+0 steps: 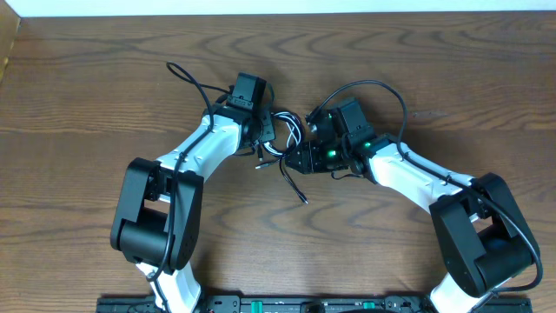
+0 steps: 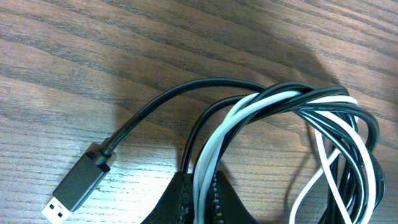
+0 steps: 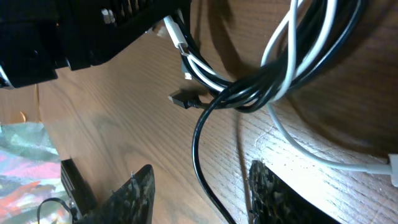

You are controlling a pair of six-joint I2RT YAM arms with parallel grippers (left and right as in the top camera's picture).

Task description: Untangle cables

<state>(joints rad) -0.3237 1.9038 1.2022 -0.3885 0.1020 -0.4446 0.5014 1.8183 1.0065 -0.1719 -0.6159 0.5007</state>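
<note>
The black cable [image 2: 155,106] and the white cable [image 2: 249,112] lie twisted together in loops on the wooden table [image 1: 104,78], between the two arms in the overhead view [image 1: 284,137]. My left gripper [image 2: 202,196] is shut on white strands of the bundle, with a black strand right beside its left finger. The black cable's USB plug [image 2: 78,186] lies flat to the left. My right gripper [image 3: 202,186] is open, and one black strand [image 3: 198,143] runs down between its fingers without touching them. The white cable [image 3: 292,143] ends in a small plug [image 3: 390,165].
A loose black cable end [image 1: 295,189] trails toward the front of the table. Thicker arm wires [image 1: 187,78] [image 1: 382,87] arc behind the left arm and above the right arm. The left arm's body [image 3: 74,31] fills the top left of the right wrist view.
</note>
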